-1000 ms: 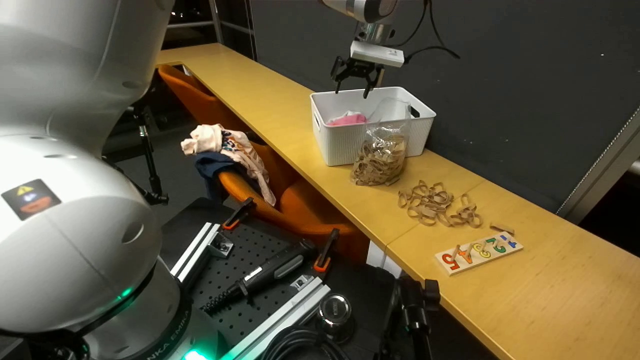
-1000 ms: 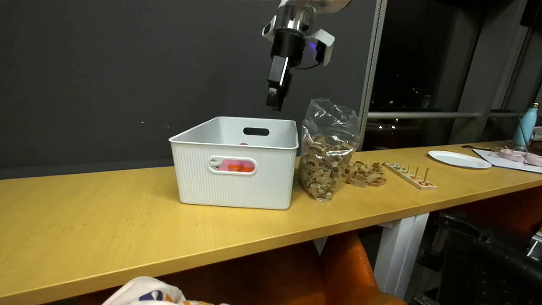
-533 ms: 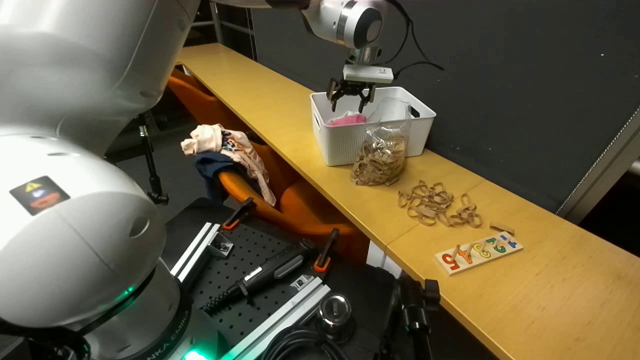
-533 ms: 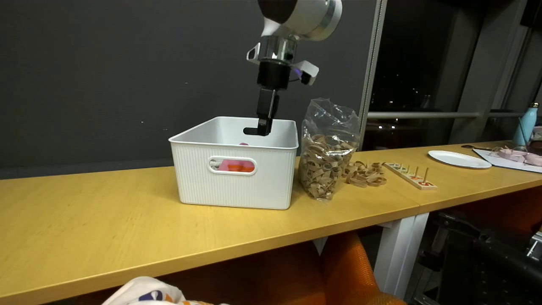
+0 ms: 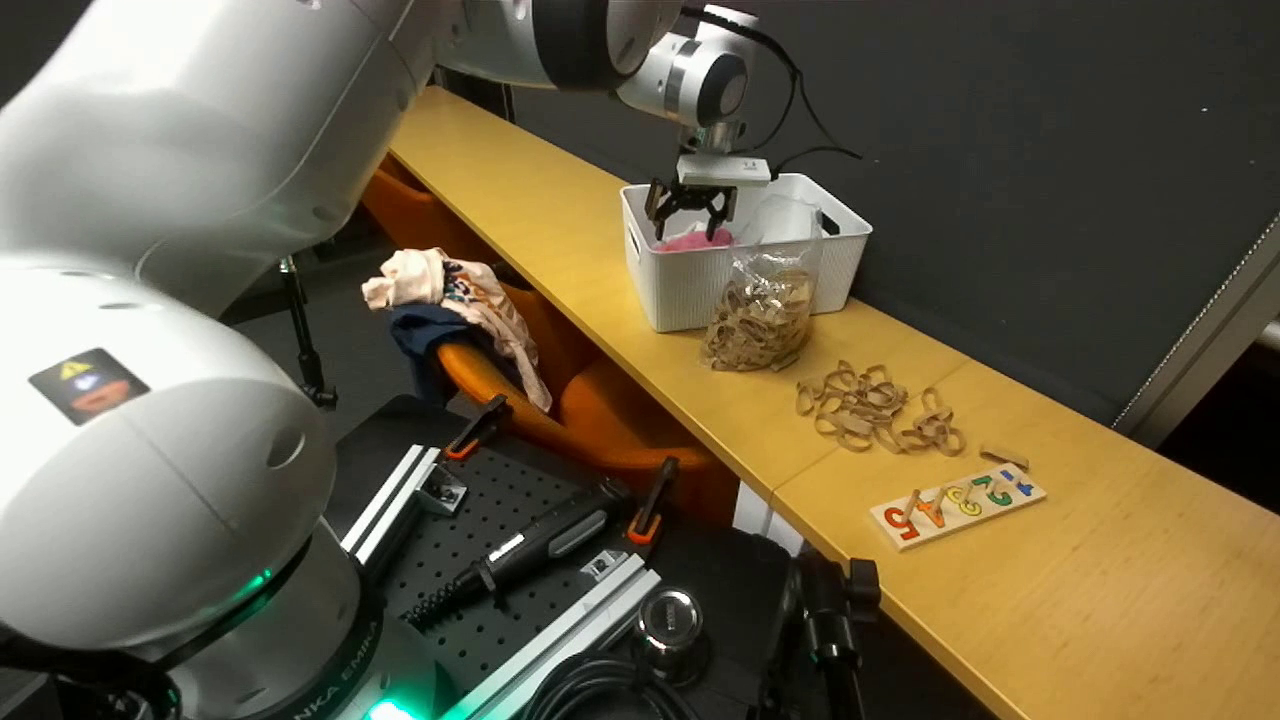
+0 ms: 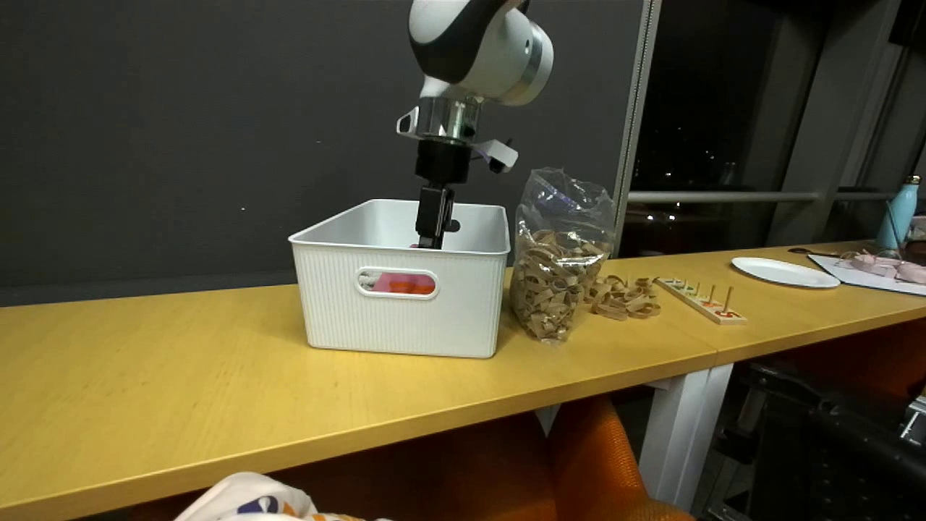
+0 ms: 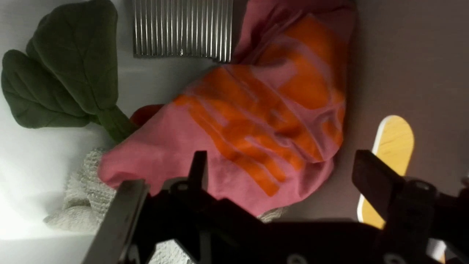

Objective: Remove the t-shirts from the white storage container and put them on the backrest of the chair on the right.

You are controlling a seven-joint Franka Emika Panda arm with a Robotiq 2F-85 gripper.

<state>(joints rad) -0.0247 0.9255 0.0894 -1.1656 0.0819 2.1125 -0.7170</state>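
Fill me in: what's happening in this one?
A white jointed robot arm reaches into a white rectangular plastic bin, its open black two-finger gripper over a pink-red cloth t-shirt with an orange print but not holding it. A pale pink-beige cloth t-shirt and a navy cloth t-shirt are draped over the backrest of an orange moulded chair, so the pink-red one is probably next. Whether the gripper touches the cloth, I can't tell.

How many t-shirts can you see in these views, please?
3: the pink t-shirt lies in the white container; the pale t-shirt and the navy t-shirt are draped over an orange chair's backrest. Others may be hidden beneath the pink one.
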